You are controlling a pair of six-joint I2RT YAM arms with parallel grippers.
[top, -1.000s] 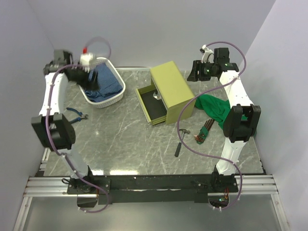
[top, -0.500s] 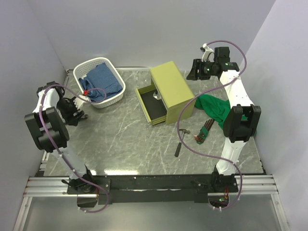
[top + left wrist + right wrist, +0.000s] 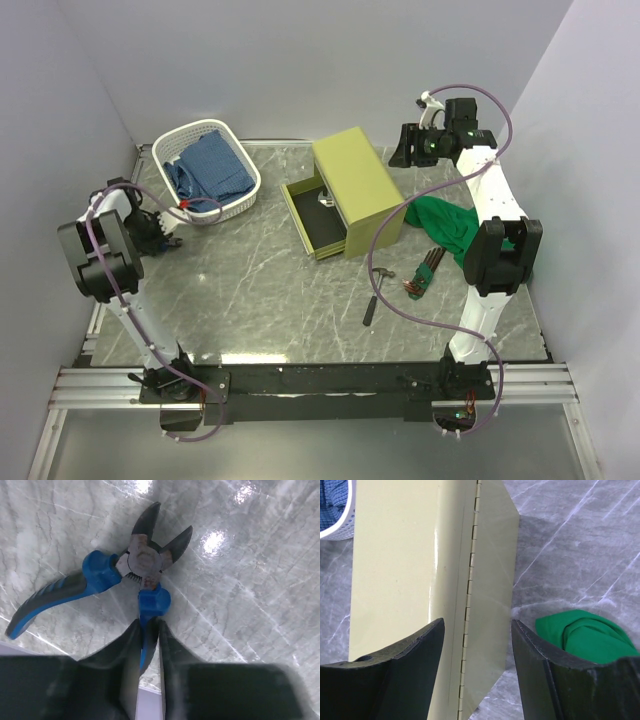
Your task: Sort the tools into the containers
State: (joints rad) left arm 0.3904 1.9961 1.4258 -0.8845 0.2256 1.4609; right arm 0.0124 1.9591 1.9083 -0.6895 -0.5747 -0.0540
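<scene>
The blue-handled pliers lie spread on the marble table at the far left, also seen as the pliers in the top view. My left gripper is shut on one of their handles, low beside the basket as the left gripper. The olive-green chest stands mid-table with its lower drawer pulled out. My right gripper hangs open and empty above the chest, high at the back as the right gripper. The hammer and the hex key set lie right of centre.
The white lattice basket at the back left holds a blue cloth. A green cloth lies beside the chest's right end, also seen as the green cloth. The left wall is close to the left arm.
My left arm has swung from over the basket down to the table's left side, and its gripper has shut on a pliers handle. The right arm has not moved.
</scene>
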